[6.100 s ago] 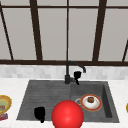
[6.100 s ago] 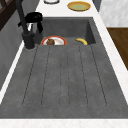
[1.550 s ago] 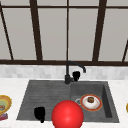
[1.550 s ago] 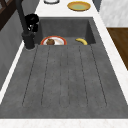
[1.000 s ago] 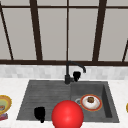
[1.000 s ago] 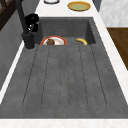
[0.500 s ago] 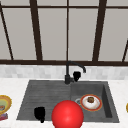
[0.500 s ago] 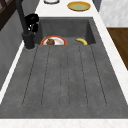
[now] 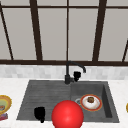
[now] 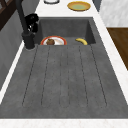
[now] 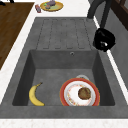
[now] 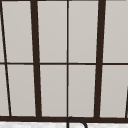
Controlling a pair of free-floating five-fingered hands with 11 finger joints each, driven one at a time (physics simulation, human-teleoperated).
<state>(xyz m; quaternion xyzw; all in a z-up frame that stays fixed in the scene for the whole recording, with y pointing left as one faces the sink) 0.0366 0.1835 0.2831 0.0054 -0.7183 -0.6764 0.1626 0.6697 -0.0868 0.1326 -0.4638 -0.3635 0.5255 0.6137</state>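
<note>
Working at the faucet (image 9: 67, 72) with the right hand (image 9: 77, 75) close against its side lever, grip impossible to tell, left hand (image 9: 40, 113) hanging over the sink's (image 9: 45, 95) front-left corner, away from the plate (image 9: 98, 105) and banana (image 11: 35, 96).

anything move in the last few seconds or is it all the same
Only the right hand shifted slightly. The right hand stays by the faucet, the left hand hangs over the drainboard's front edge, and the plate and banana lie in the basin as before.
</note>
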